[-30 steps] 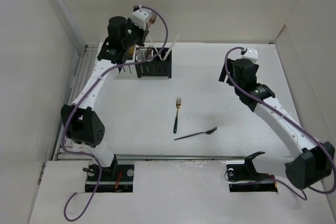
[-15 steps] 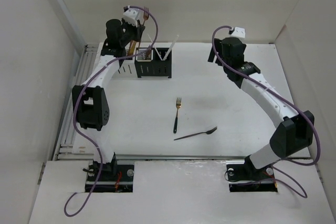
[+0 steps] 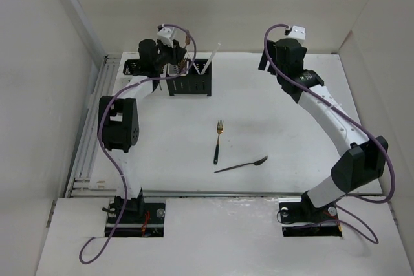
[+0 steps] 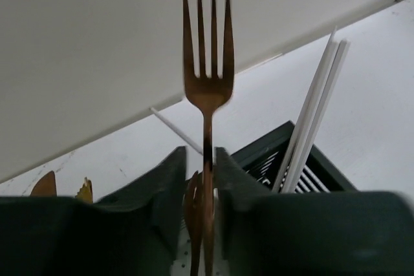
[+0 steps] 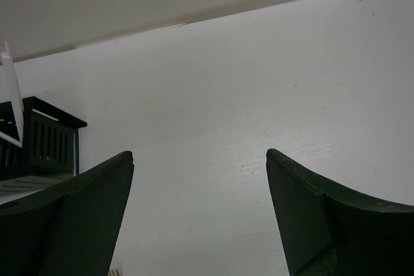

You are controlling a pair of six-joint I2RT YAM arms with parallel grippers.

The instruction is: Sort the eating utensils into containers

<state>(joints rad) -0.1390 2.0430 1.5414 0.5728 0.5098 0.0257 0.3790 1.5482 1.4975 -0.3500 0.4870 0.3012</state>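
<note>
Above the containers (image 3: 194, 86), the left gripper (image 4: 200, 159) pinches a copper fork (image 4: 207, 88) tines-up. Released off-centre, it could catch a caddy rim and topple out. The right gripper (image 5: 199, 154) hangs spread, empty.

I lowered my left hand (image 4: 200, 159) with the fork (image 4: 207, 88) toward the caddies (image 3: 189, 84); my right hand (image 5: 199, 156) swung farther back.

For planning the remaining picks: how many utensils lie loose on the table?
2. A dark-handled fork lies near the table's middle; a dark spoon lies just past its handle end. The left gripper holds a copper fork, not counted. The left arm may hide others by the containers.
</note>
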